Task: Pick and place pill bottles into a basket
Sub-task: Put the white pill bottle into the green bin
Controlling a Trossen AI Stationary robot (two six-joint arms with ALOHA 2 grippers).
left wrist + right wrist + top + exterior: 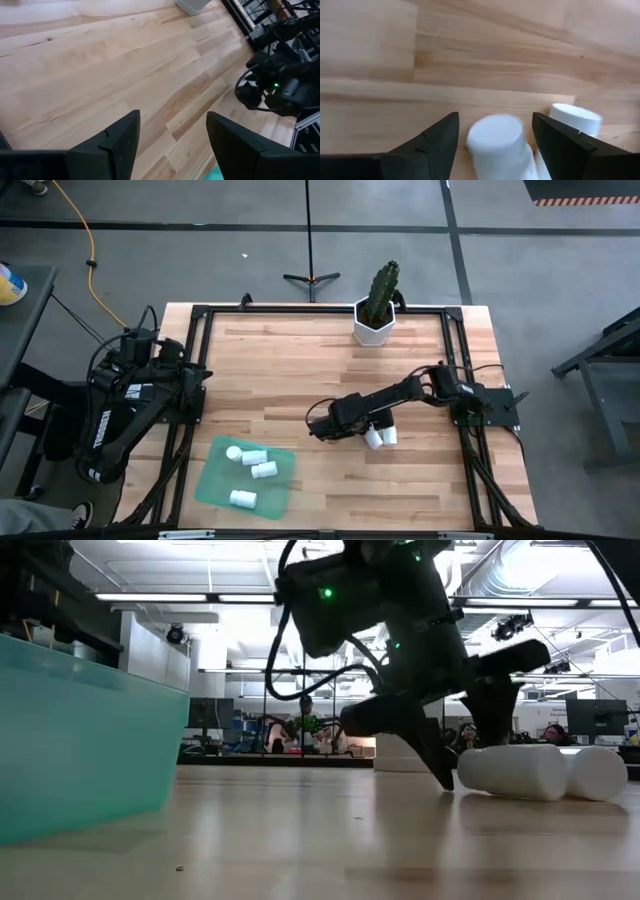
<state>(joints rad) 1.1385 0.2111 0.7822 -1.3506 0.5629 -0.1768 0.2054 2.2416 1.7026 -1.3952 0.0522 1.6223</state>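
Lying between the open right gripper's (pixel 492 137) fingers, one pill bottle (pixel 496 142).

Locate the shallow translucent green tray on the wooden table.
In the high view, the shallow translucent green tray lies at the table's near-left corner, by the idle left arm, holding four small white pill bottles.

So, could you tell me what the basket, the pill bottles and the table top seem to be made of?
The basket looks like translucent green plastic: the wood shows faintly through it. The pill bottles look like matte white plastic, smooth and opaque. The table top looks like light wood planks with visible grain and a soft sheen, probably sealed.
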